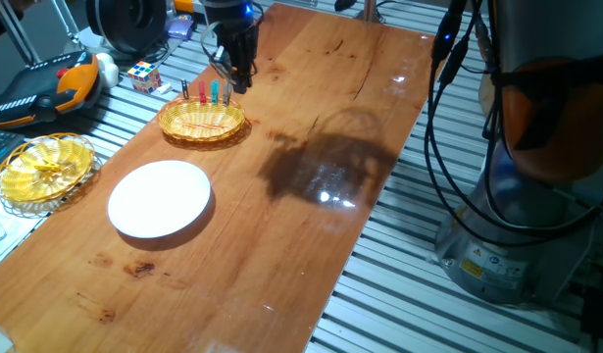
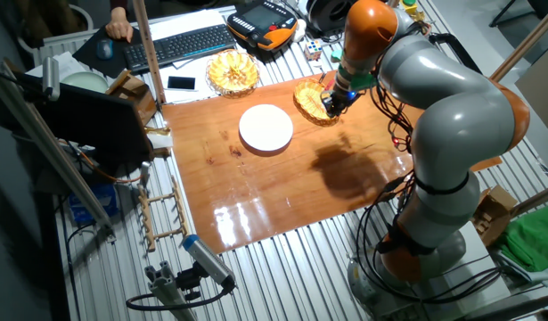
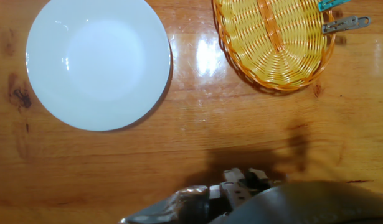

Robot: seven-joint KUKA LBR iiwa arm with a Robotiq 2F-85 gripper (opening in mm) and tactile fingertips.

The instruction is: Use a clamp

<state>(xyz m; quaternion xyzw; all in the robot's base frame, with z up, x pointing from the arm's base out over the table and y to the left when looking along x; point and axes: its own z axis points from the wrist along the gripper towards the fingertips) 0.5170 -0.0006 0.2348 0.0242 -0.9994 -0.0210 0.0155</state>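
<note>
The clamp [image 3: 345,23] is a small pale grey peg clipped on the rim of the yellow wicker basket [image 3: 275,43], next to a teal peg [image 3: 331,5]. In one fixed view the basket [image 1: 202,122] carries red and teal pegs [image 1: 215,91] on its far rim. My gripper [image 1: 239,80] hangs just beyond that rim, close to the pegs. In the hand view the gripper [image 3: 246,179] shows at the bottom edge, fingertips close together with nothing between them. The other fixed view shows the gripper [image 2: 330,102] by the basket.
A white plate [image 1: 160,199] lies on the wooden table [image 1: 311,226] in front of the basket. A second yellow wicker dish [image 1: 44,169] sits off the table's left edge, with a Rubik's cube [image 1: 143,75] and a teach pendant [image 1: 41,88] behind.
</note>
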